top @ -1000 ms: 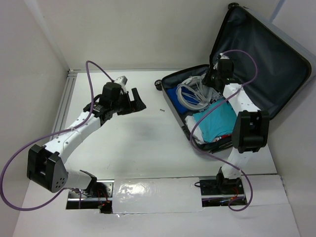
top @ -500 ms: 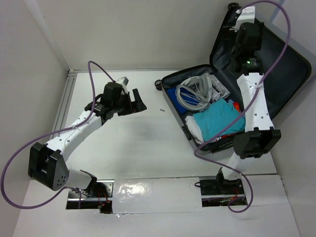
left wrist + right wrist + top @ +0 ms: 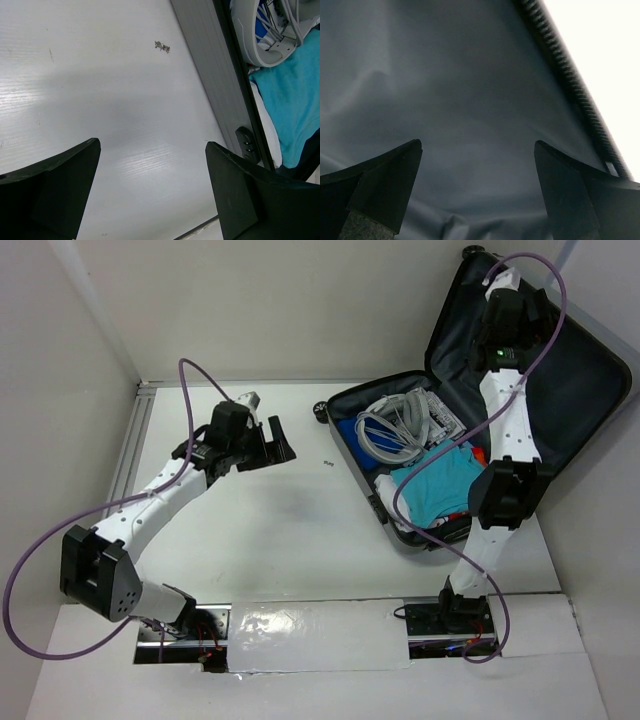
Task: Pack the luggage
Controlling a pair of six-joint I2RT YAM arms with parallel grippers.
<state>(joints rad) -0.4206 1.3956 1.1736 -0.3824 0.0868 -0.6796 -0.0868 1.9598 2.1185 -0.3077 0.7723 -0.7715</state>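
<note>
luggage (image 3: 565,415): right side of table (image 3: 280,535), lid (image 3: 590,375) raised behind base (image 3: 207,60) | in base: coil (image 3: 392,430) behind shirt (image 3: 442,486) | speck (image 3: 327,463): on table, left of luggage

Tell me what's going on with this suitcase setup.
Two robot arms are packing a large silver-grey hard-shell suitcase, open on the white table. A teal garment and coiled white cable lie inside. The right pincer, open and empty, faces the raised lid's dark lining; the left pincer hovers open over the table.
</note>
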